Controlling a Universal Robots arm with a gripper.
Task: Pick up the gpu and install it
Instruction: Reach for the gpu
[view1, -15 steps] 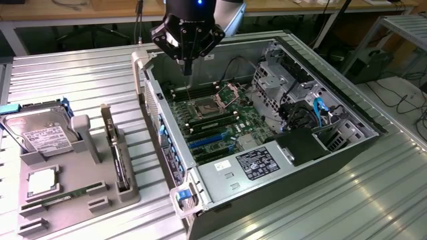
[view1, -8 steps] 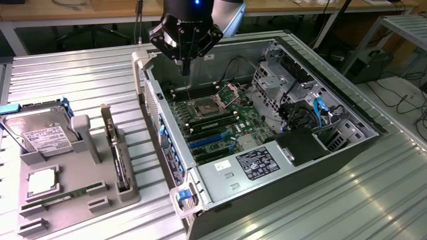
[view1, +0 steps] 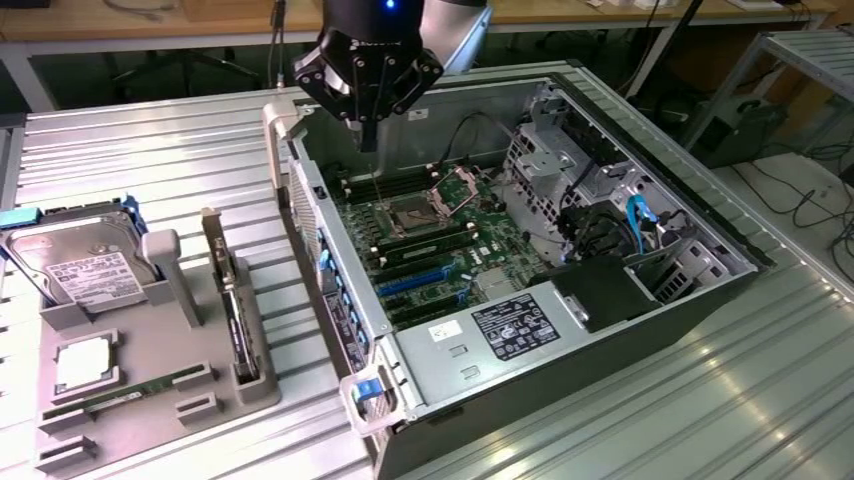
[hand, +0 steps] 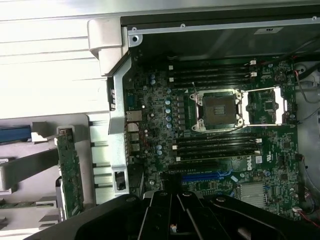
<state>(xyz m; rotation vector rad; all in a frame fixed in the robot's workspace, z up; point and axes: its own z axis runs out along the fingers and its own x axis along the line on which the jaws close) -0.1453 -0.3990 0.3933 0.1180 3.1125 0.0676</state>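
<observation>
The gpu (view1: 238, 310) stands on its long edge in a slot of the grey holder tray (view1: 147, 345), at the exterior view's left, with its silver bracket at the far end. In the wrist view the gpu (hand: 70, 175) shows as a narrow board beside the case wall. My gripper (view1: 367, 125) hangs above the far end of the open computer case (view1: 694, 215), over the motherboard (view1: 441, 245), well away from the gpu. Its fingers are shut with nothing between them. The gripper's dark body (hand: 175, 212) hides part of the board below it.
A hard drive (view1: 80, 268), a processor chip (view1: 83, 362) and a green memory stick (view1: 127, 395) sit in the same tray. Inside the case are the open processor socket (view1: 407, 215), blue card slots (view1: 414, 285), cables (view1: 634, 225) and a labelled power supply (view1: 514, 325).
</observation>
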